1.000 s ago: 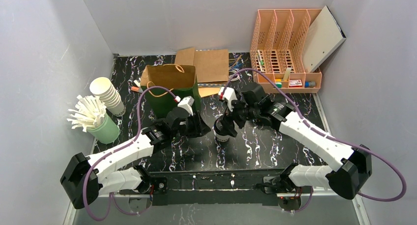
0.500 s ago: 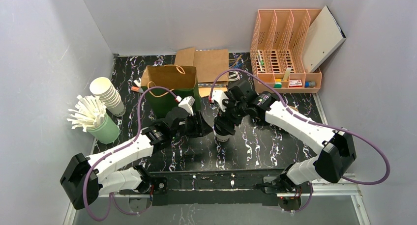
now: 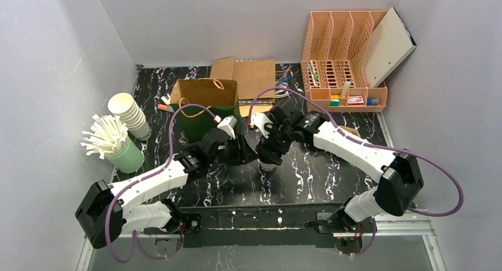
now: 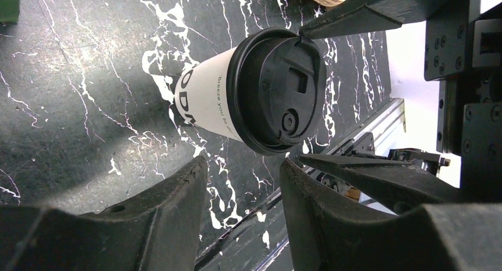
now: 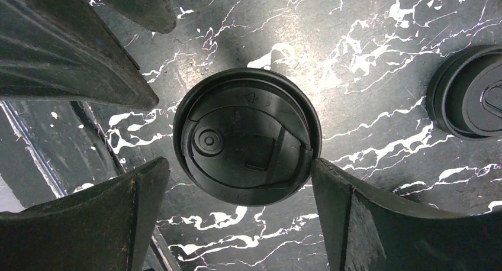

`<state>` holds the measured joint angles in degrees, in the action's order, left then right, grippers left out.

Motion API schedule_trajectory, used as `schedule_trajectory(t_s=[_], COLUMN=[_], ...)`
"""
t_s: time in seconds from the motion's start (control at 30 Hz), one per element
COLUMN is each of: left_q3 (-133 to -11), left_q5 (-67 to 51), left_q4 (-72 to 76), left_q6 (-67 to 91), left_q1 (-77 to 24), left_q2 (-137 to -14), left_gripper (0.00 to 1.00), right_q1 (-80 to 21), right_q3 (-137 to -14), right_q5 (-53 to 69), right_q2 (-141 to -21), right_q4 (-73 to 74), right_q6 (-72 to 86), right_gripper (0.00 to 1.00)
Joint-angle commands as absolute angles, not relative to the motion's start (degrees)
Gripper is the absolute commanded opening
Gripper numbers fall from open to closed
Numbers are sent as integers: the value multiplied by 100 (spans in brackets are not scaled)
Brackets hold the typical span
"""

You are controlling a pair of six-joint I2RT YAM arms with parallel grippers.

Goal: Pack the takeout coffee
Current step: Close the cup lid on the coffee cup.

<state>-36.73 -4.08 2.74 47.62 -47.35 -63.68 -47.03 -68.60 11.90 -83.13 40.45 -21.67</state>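
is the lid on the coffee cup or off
On. The black lid sits flush over the mouth of the white coffee cup in both wrist views, and the cup stands upright on the table.

Black marble table [image 3: 308, 176], pale grey walls [image 3: 207, 22]

Marbled tabletop [image 3: 308, 176] carries a lidded coffee cup [image 4: 248, 99] centrally, paper bag [image 3: 204, 102] behind, straw holder [image 3: 121, 149] left edge, rack [image 3: 343, 58] far-right corner

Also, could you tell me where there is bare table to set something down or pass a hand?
Bare table runs between the coffee cup and the near mounting rail. Around the cup it is crowded: the left gripper and right gripper surround it. The back and left hold the paper bag, cup stack, straws and organizer.
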Motion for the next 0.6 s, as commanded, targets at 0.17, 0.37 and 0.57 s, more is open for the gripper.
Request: schedule_trajectory(t_s=[0.17,0.37,0.57], left_q3=[-3622,-3569,-3515], left_q5=[-569,-658,-676], left_q4=[623,833,941], left_q6=[4808,4849,4858], left_q1=[-4696,-4697,-4692], left_q2=[-6661,-6858,-6980], left_gripper=[43,43,41], right_q1=[-4822,-4874,-4935], right_q3=[-7128,-7029,-7014], right_q5=[860,710,606], right_q2=[-8392,-8420,-8453], right_q4=[3911,3887,3893], right_q6=[-2142,-2102,-2079], right_gripper=[98,98,95])
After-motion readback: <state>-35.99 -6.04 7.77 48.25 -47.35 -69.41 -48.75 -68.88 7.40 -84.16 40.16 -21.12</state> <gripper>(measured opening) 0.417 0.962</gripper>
